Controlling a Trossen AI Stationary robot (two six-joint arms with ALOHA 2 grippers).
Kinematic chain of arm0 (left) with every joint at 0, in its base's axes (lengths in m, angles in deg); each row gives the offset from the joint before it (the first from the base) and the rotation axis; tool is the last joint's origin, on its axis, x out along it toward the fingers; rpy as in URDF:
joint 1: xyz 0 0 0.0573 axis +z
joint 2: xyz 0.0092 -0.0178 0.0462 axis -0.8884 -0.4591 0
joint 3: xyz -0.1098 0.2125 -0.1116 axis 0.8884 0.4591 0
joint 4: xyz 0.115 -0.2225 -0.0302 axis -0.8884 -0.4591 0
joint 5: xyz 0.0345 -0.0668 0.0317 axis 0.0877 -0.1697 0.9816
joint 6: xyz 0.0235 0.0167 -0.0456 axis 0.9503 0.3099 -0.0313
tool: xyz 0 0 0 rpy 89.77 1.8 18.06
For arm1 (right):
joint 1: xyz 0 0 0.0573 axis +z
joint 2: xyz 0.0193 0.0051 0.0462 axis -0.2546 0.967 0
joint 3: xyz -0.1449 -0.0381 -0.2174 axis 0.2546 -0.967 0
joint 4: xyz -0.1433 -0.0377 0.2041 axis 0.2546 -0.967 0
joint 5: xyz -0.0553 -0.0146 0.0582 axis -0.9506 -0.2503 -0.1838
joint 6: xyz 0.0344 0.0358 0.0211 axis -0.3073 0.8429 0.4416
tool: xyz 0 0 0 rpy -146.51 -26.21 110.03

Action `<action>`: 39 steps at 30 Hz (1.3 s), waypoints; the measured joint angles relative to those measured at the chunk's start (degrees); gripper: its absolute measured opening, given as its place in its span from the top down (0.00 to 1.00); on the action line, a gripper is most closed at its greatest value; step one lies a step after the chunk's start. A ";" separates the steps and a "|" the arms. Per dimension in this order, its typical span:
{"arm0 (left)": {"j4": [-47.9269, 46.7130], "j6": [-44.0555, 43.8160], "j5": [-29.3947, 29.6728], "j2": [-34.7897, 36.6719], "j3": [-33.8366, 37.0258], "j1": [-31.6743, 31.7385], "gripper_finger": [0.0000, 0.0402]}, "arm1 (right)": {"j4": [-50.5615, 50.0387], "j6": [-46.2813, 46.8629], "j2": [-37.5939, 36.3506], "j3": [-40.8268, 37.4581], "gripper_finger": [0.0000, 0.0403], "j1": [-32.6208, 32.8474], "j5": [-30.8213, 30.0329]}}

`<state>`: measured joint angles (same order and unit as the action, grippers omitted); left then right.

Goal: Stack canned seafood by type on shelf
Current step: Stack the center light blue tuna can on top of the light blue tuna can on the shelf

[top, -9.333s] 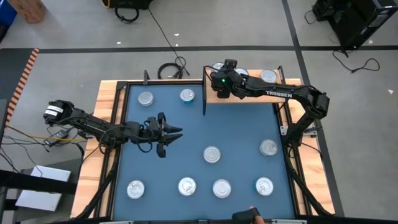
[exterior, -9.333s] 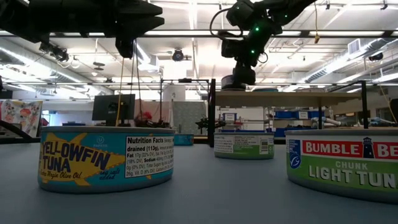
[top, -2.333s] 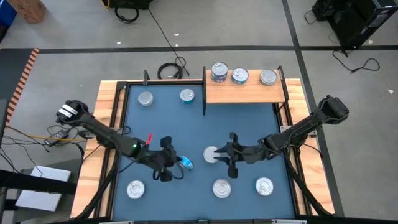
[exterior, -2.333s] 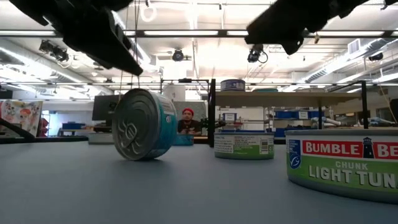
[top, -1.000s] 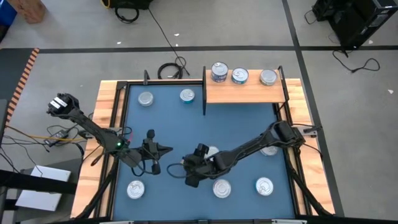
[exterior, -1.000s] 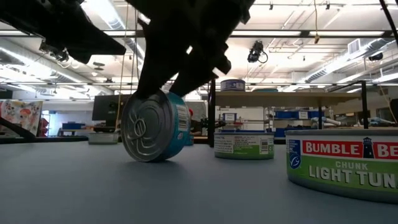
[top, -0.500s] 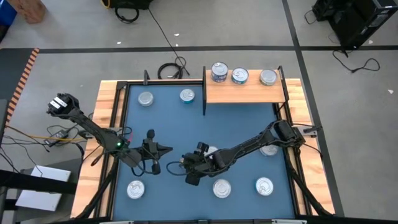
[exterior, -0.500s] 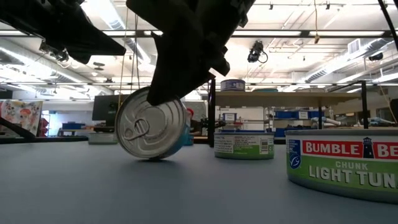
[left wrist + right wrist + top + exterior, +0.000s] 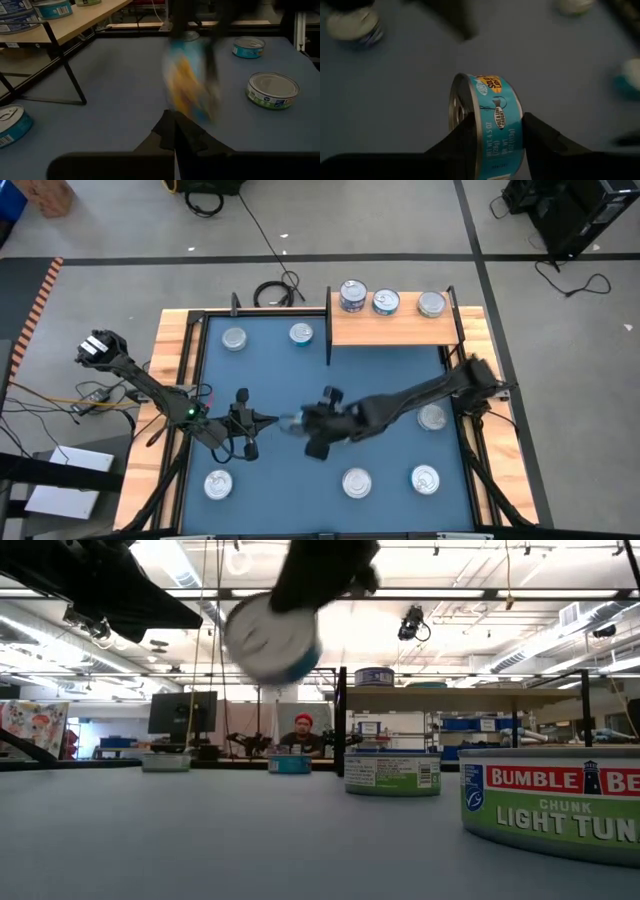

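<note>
The wooden shelf [image 9: 395, 328] carries four round silver-topped tins [image 9: 385, 301]. Right gripper [image 9: 296, 423] — jaws clamped on a teal tin [image 9: 494, 134], lifted on edge; left gripper [image 9: 268, 418] — jaws closed, empty.

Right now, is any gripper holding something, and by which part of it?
Yes. The right gripper holds a teal-labelled tuna can on edge, its fingers pressing the two flat ends. It hangs clear of the blue mat. The left gripper holds nothing.
</note>
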<state>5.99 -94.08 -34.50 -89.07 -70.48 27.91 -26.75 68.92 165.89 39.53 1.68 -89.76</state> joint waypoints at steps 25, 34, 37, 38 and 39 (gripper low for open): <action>0.36 0.11 -0.02 0.00 -0.02 0.00 1.00 | -2.23 9.15 -41.27 -21.17 0.70 -47.90 5.40; 0.35 0.15 -0.02 0.00 -0.02 0.00 1.00 | 18.93 20.53 -44.48 -39.38 0.70 -52.90 5.37; 0.34 0.15 -0.05 0.00 -0.02 0.00 1.00 | 24.64 24.11 -44.57 -43.04 0.70 -53.58 1.95; 0.36 0.15 -0.23 0.00 -0.02 0.00 1.00 | 26.02 25.16 -44.46 -43.87 0.70 -53.86 1.07; 0.34 0.15 -0.41 0.00 -0.02 0.00 1.00 | 27.45 25.83 -44.33 -44.39 0.70 -54.19 0.56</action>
<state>6.33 -93.93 -34.90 -89.07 -70.50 27.91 0.70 94.75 121.56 -4.86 -52.51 -89.20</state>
